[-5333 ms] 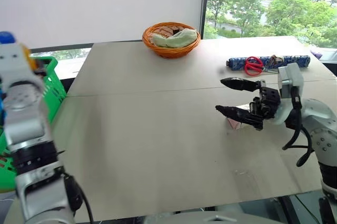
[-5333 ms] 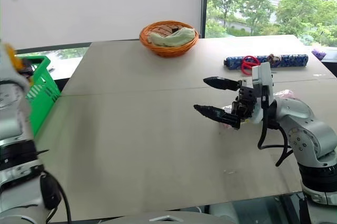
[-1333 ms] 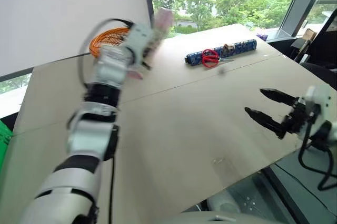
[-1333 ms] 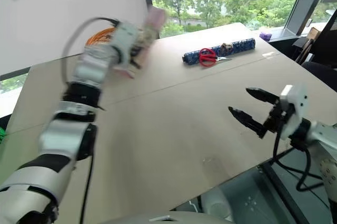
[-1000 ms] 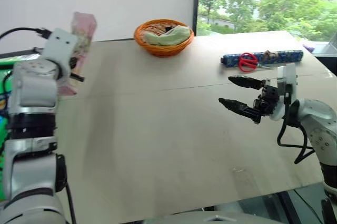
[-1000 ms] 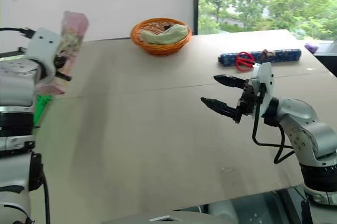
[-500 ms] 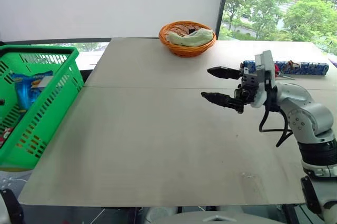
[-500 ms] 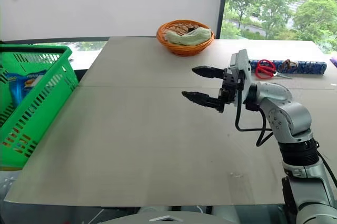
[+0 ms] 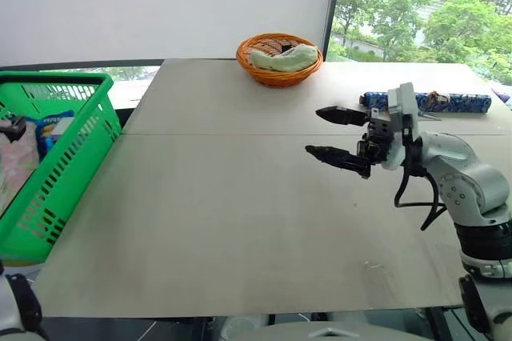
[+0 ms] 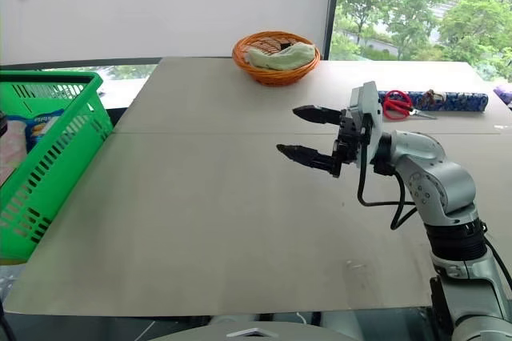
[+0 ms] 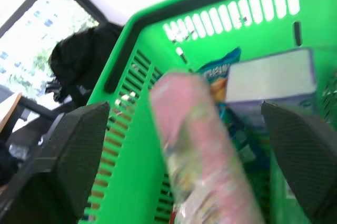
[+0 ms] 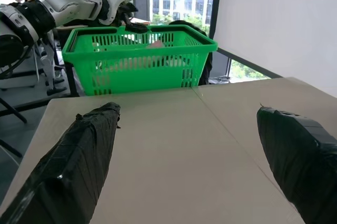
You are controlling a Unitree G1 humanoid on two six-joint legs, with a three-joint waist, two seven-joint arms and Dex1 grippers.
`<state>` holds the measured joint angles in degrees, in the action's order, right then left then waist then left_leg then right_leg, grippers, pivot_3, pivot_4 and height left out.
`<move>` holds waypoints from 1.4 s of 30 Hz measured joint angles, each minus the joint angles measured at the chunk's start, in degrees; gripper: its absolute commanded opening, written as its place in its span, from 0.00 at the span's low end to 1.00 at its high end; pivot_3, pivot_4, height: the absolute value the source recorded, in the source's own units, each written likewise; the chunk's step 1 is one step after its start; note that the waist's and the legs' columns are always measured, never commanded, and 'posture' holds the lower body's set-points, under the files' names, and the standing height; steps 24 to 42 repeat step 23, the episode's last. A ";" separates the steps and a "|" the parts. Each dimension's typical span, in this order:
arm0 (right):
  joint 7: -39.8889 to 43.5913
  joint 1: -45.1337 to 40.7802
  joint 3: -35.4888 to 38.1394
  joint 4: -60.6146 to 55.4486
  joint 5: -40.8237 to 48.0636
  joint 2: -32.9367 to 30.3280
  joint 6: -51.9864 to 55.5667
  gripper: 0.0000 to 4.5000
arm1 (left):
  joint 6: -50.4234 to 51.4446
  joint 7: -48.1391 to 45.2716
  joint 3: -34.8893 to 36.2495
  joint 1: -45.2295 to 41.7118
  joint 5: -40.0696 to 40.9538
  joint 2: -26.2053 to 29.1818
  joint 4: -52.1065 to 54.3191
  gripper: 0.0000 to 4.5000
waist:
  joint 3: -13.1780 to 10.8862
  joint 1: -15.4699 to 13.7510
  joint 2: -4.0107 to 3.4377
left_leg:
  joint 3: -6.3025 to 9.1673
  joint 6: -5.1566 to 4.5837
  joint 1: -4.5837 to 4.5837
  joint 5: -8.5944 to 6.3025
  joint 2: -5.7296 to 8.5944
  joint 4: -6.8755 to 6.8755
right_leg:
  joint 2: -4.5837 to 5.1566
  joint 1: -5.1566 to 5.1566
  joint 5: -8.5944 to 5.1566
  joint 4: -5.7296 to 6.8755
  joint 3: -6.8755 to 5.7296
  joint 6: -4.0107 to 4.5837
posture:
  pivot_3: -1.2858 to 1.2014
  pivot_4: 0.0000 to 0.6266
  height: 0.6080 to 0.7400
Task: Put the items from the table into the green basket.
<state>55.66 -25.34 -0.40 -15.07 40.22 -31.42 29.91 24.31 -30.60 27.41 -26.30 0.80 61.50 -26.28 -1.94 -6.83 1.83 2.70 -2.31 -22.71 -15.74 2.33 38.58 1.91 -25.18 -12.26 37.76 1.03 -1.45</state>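
The green basket [image 9: 68, 166] stands beside the table [image 9: 224, 213], off its left edge. My left gripper [image 11: 184, 109] hangs over the basket, open, its fingers [image 11: 71, 155] spread wide. The pink-ended packet [image 11: 197, 150] lies loose between them, narrower than the gap, and its pink end [image 9: 14, 161] also shows inside the basket. A blue snack bag [image 9: 52, 126] and a pale box [image 11: 268, 79] lie in the basket too. My right gripper [image 9: 336, 133] hovers open over the table's right half, pointing left, holding nothing.
At the table's far edge sits a round orange wicker basket [image 9: 278, 58] with a pale cloth in it. A dark blue patterned roll [image 9: 448, 102] and red-handled scissors [image 10: 398, 104] lie at the far right. A black bag [image 11: 79, 58] sits beyond the green basket.
My left gripper carried the pink packet leftward from above the table's left edge to over the green basket, then opened. The camera has swung. My right gripper has moved a little.
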 measured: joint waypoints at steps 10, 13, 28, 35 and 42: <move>-0.51 12.06 3.05 13.10 -11.93 -2.05 -13.34 1.00 | 3.52 -6.99 -6.39 21.47 20.69 -26.53 35.38 0.99 | 0.73 1.43 -0.34 | -0.74 -0.17 0.47 -0.07 -0.09 -0.18 | 0.05 0.13 0.00 0.02 0.42 0.00 | 0.56 0.00 1.00; -1.21 15.05 3.75 17.72 -15.31 -2.14 -17.21 1.00 | 1.30 -7.12 -14.75 30.00 16.89 -28.50 37.34 0.99 | 0.70 2.31 -0.37 | -0.88 -0.18 0.98 -0.09 -0.34 -0.28 | -0.16 0.52 -0.06 0.01 0.50 0.12 | 0.56 0.00 1.00; -1.10 19.16 4.59 22.95 -18.76 -2.12 -22.78 1.00 | -3.55 -6.95 -20.20 36.24 16.72 -33.04 42.96 0.99 | 0.32 2.86 -1.06 | -1.02 -0.14 2.11 -0.05 -0.65 -0.17 | -0.49 1.72 -0.37 -0.17 0.45 0.24 | 0.55 0.00 1.00; -1.10 19.16 4.59 22.95 -18.76 -2.12 -22.78 1.00 | -3.55 -6.95 -20.20 36.24 16.72 -33.04 42.96 0.99 | 0.32 2.86 -1.06 | -1.02 -0.14 2.11 -0.05 -0.65 -0.17 | -0.49 1.72 -0.37 -0.17 0.45 0.24 | 0.55 0.00 1.00; -1.10 19.16 4.59 22.95 -18.76 -2.12 -22.78 1.00 | -3.55 -6.95 -20.20 36.24 16.72 -33.04 42.96 0.99 | 0.32 2.86 -1.06 | -1.02 -0.14 2.11 -0.05 -0.65 -0.17 | -0.49 1.72 -0.37 -0.17 0.45 0.24 | 0.55 0.00 1.00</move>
